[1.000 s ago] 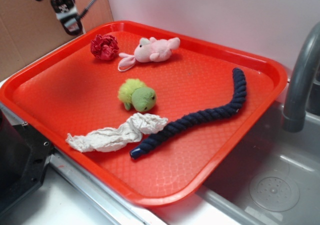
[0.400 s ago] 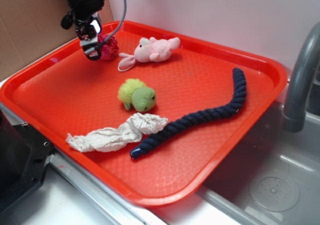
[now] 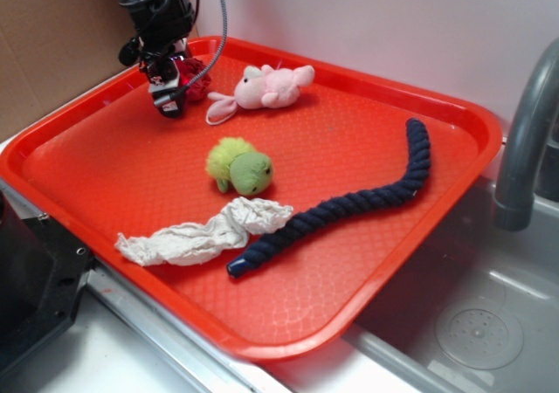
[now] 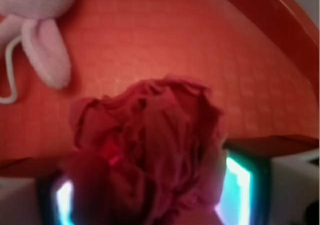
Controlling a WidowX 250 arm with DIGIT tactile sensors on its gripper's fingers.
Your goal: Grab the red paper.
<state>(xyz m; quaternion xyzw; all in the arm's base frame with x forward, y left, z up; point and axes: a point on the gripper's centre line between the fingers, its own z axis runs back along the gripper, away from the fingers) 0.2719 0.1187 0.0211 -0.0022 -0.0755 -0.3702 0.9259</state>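
Observation:
The red paper, a dark red wrinkly ball, lies in the far left corner of the orange-red tray. My gripper has come down over it and hides its left part in the exterior view. The wrist view shows the red paper filling the space between my two fingers, which stand wide apart on either side of it. The gripper is open, and I see no squeeze on the paper.
A pink plush toy lies just right of the paper. On the tray there are also a green plush, a white cloth strip and a dark blue rope. A grey faucet and a sink are at the right.
The gripper came from above the tray's far left rim, moving right and down onto the red paper, which now sits between its fingers. Nothing else moved.

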